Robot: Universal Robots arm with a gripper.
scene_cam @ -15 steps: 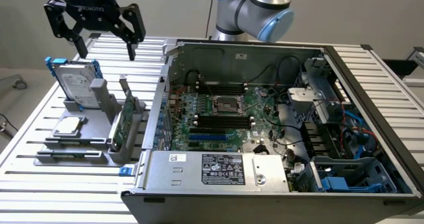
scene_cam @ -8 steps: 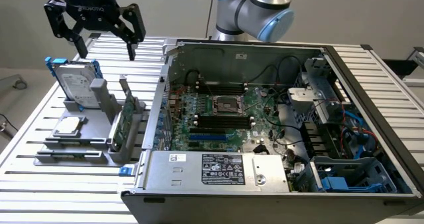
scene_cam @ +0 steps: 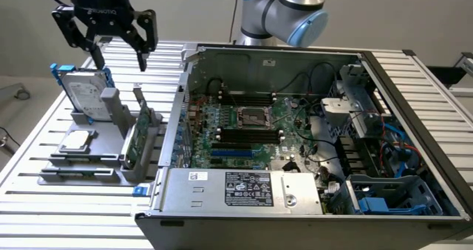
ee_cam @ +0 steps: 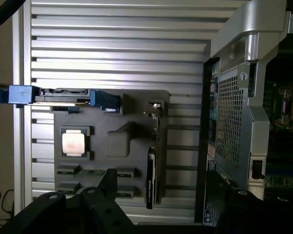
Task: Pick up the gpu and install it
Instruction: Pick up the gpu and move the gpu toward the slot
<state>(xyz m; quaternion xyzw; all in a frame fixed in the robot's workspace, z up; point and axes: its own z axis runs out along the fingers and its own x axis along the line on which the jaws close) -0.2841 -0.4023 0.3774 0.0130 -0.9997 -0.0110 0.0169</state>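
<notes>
The gpu (scene_cam: 137, 132) stands on edge in the grey holder (scene_cam: 111, 175), below me, green face turned to the exterior view. My gripper (scene_cam: 121, 59) hangs above it with the fingers spread wide and nothing between them. Off to the side away from the computer case is the hard drive (scene_cam: 83, 92) with its blue rails, upright in the same holder, and I judge that to be the first hazard: straying that way as I come down, I could land on the drive or on the grey post beside it instead of the card. The card is thin, so fingers closing off-centre could tilt it in its slot or catch its metal bracket. A processor chip (ee_cam: 73, 143) lies flat in the holder on the side away from the case, clear of my path. Farther out, the case's side wall (ee_cam: 234, 122) rises just beside the holder, and a carried card swung low could strike it. Beyond that the motherboard (scene_cam: 251, 117) lies among loose cables that could snag. The exterior view gives me my height over the parts and my finger spread; the wrist view gives me the plan, with the card as a narrow dark strip (ee_cam: 151, 181) and the gap between holder and case wall.
</notes>
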